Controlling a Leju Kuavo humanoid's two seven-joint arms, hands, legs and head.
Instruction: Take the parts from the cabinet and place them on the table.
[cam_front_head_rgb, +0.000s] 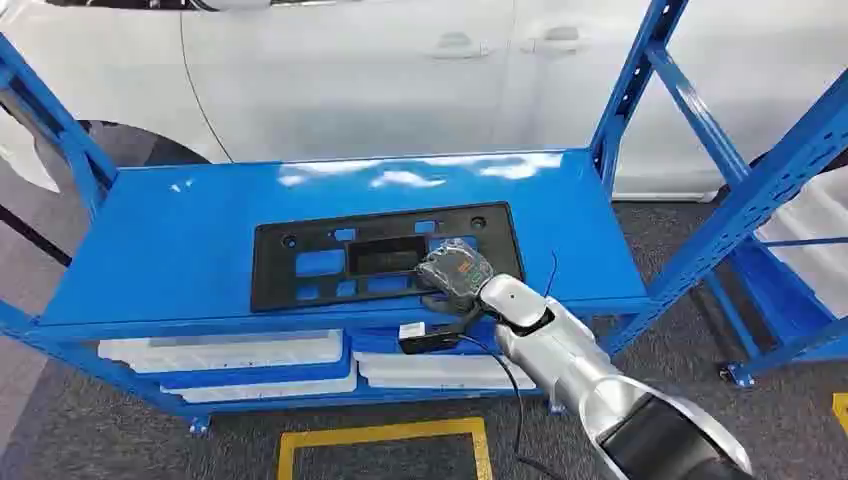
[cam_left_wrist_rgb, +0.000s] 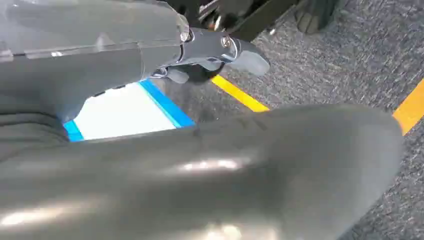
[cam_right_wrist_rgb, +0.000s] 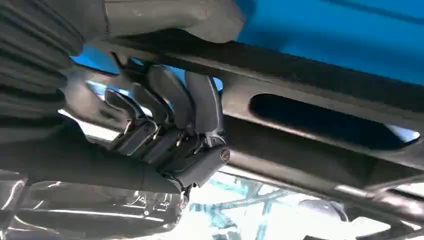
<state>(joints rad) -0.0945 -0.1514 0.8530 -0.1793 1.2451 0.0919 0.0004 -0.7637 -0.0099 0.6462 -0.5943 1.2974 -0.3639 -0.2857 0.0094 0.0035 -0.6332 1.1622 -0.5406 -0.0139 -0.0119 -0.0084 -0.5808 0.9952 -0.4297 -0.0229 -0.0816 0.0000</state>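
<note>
A: Where do you stand with the task?

B: Early, by my judgement. The black plastic part (cam_front_head_rgb: 385, 257) is held up at a tilt just over the blue shelf (cam_front_head_rgb: 180, 240) of the cabinet, near its front edge. Nothing has reached a table.

A: And your right hand (cam_front_head_rgb: 457, 272)?

B: It is at the part's front right edge. In the right wrist view the thumb (cam_right_wrist_rgb: 165, 17) lies on one face of the part (cam_right_wrist_rgb: 320, 85) and the fingers (cam_right_wrist_rgb: 192, 102) curl against the other, so you are pinching it.

A: The left hand (cam_left_wrist_rgb: 220, 50)?

B: It hangs over the grey carpet (cam_left_wrist_rgb: 330, 60). Its fingers look curled with nothing in them, though I cannot tell for sure.

A: What is left?

B: Carry, set down.
</note>
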